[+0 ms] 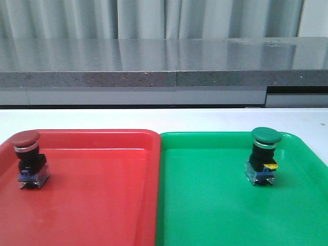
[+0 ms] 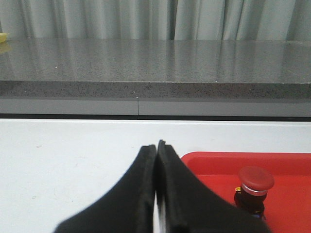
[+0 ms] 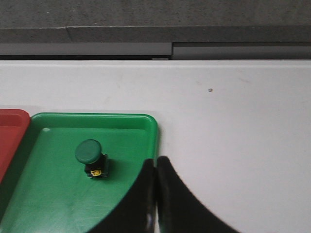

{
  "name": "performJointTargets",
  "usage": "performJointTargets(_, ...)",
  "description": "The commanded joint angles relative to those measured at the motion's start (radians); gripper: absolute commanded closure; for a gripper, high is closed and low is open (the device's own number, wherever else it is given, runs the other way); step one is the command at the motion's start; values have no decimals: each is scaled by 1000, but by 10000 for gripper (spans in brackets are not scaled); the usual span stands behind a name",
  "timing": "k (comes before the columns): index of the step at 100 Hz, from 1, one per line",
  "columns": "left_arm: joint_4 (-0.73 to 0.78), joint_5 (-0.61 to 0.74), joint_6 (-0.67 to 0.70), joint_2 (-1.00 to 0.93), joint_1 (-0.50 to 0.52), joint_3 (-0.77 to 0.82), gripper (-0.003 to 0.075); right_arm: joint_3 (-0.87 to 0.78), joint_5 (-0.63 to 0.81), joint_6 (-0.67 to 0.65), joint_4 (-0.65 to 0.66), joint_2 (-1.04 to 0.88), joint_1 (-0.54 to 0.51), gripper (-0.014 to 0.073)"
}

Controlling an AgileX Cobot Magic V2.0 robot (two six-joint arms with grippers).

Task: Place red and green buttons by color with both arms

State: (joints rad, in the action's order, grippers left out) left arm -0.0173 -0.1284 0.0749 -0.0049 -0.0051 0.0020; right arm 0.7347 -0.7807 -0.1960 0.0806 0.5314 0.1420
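A: Front cam showed no arms at all, just both trays side by side, edges touching. Red button [image 1: 28,159] stood upright near the far-left corner of the red tray [image 1: 102,205]; green button [image 1: 264,156] upright toward the far right of the green tray [image 1: 215,205].

B: Wrist cams filled that in. Left gripper [image 2: 156,145] was clenched, fingers pressed together w/ nothing between, over the white table [image 2: 73,160] just beside the red tray's corner. Right gripper [image 3: 156,162] likewise closed & empty, at the green tray's edge, green button near but apart.

A: Materials?

B: Trays were glossy plastic, rounded corners, raised rims. Buttons had domed mushroom caps, silver collars, black bodies, bluish bases; yellow tab on the green one. Fingers were matte black, curved. Behind: speckled grey stone-like ledge [image 1: 164,61], pleated grey curtain [image 1: 154,18].
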Motion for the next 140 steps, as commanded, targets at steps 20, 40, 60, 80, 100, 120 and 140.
performJointTargets(20,-8,80,8,-32,1,12,741,-111,161,-4,20,-123,-161,658)
performJointTargets(40,-8,80,8,-32,1,12,741,-254,373,0,32,-269,-161,658)
performJointTargets(60,-8,80,8,-32,1,12,741,-418,594,0,33,-425,-160,658)
performJointTargets(80,-8,80,8,-32,1,12,741,-574,754,0,33,-554,-160,658)
performJointTargets(100,-8,80,8,-32,1,12,741,-715,889,0,33,-563,-160,658)
performJointTargets(120,-8,80,8,-32,1,12,741,-744,873,0,45,-563,-160,658)
performJointTargets(140,-8,80,8,-32,1,12,741,-744,847,0,45,-563,-160,658)
